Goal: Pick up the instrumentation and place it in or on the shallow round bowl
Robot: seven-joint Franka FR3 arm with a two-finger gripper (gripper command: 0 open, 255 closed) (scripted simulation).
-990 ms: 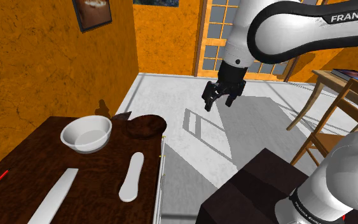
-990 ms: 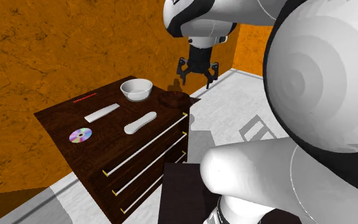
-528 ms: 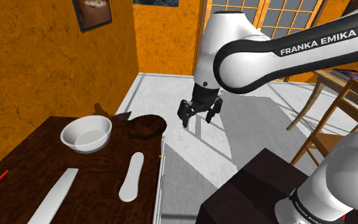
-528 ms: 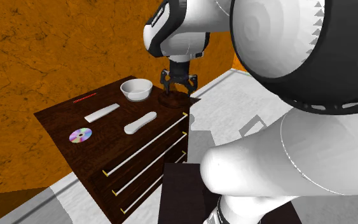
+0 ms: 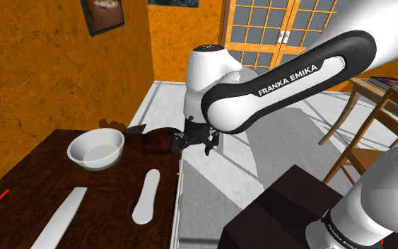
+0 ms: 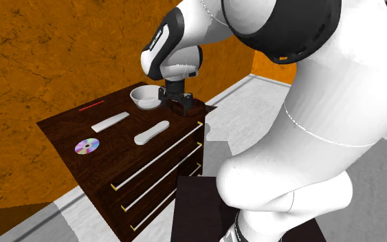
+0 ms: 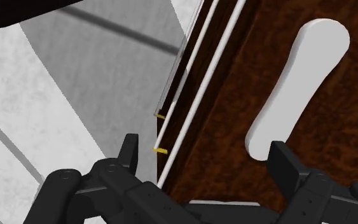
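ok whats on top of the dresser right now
On the dresser: a white bowl, a flat white bar, a rounded white piece, a disc, a thin red stick. The gripper partly covers a dark brown item at the corner.

We record the dresser top [image 5: 112, 205] as dark, grained wood. The gripper [image 7: 204, 154] is matt black; the disc [image 6: 86, 146] glossy and iridescent.

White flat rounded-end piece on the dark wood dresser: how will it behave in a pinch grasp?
The white flat rounded-end piece looks rigid, one solid body, so probably no flop. It lies flat on the dark wood dresser top, so rolling seems unlikely. Its smooth, thin profile may slip in the jaws.
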